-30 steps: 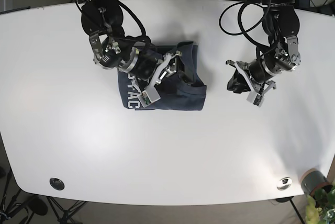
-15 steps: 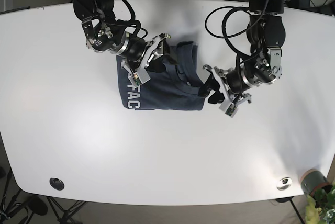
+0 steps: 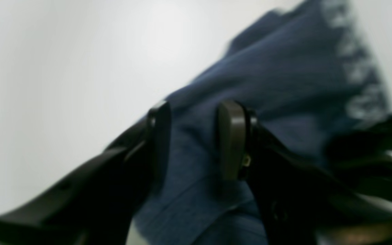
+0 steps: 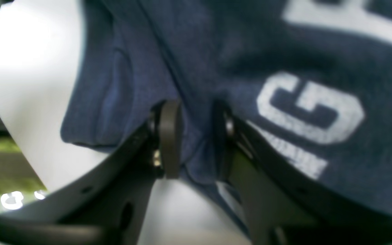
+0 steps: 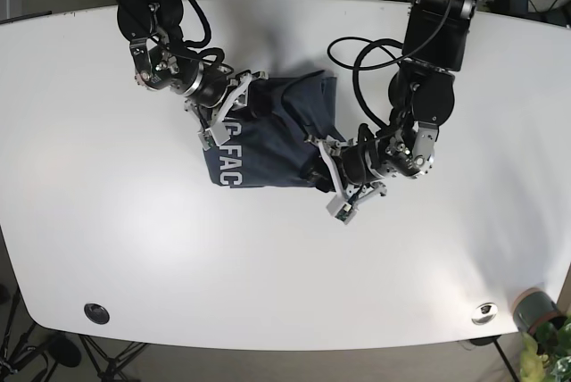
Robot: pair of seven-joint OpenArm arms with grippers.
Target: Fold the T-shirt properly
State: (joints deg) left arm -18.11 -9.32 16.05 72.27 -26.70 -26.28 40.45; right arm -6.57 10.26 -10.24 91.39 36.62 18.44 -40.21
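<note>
Right at the fingertips first: the left gripper [image 3: 194, 139] has its jaws spread, with navy cloth of the T-shirt [image 3: 284, 88] running between them, not yet pinched. From the blurred left wrist view it looks like a straddle of the shirt's edge, the likely reason being to get a fold of fabric between the pads before closing. Whether the pads touch the cloth, I cannot tell.

Over to the right gripper [image 4: 196, 139]: jaws partly closed, planted either side of a ridge of fabric close to the shirt's edge, beside the white lettering [image 4: 313, 109]. It reads as a pinch just made, with a fold of cloth likely caught between the pads.

Pulling out to the base view, the T-shirt [image 5: 268, 145] sits on the white table [image 5: 107, 239], toward the far side and a little left of centre, already bunched into a rough rectangle with the letters along its left edge. The right gripper [image 5: 221, 114] is down on its upper left corner, and the left gripper [image 5: 332, 175] is at its lower right corner. Opposite corners, which suggests the pair is set to lift or tighten the bundle together. The job looks partway through; the shape is compact but rumpled along the top. A small plant pot [image 5: 535, 309] stands at the table's near right corner, well apart.
</note>
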